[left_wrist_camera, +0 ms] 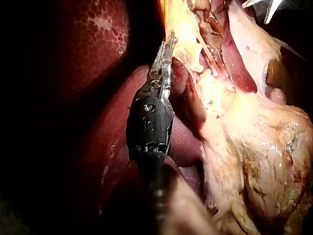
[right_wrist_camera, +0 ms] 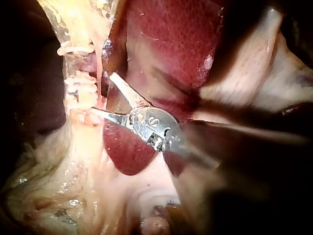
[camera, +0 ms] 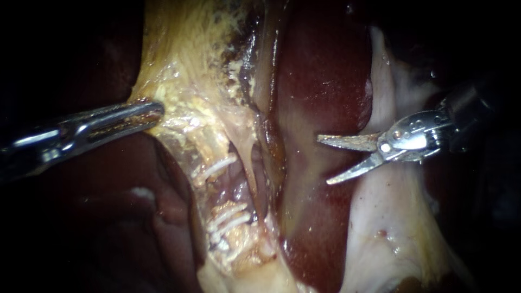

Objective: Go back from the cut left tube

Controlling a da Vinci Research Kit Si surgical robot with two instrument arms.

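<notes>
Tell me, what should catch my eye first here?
The right instrument stands out, its shiny, blade-like jaws wide open over the dark red liver. Opposite it, the left instrument has its jaws shut on the edge of the yellow tissue. Between the two, rows of white clips cross the pale tissue.

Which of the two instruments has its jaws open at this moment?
The right instrument: its two blades stand apart over the liver, holding nothing. The left instrument has its jaws shut on yellowish tissue.
</notes>
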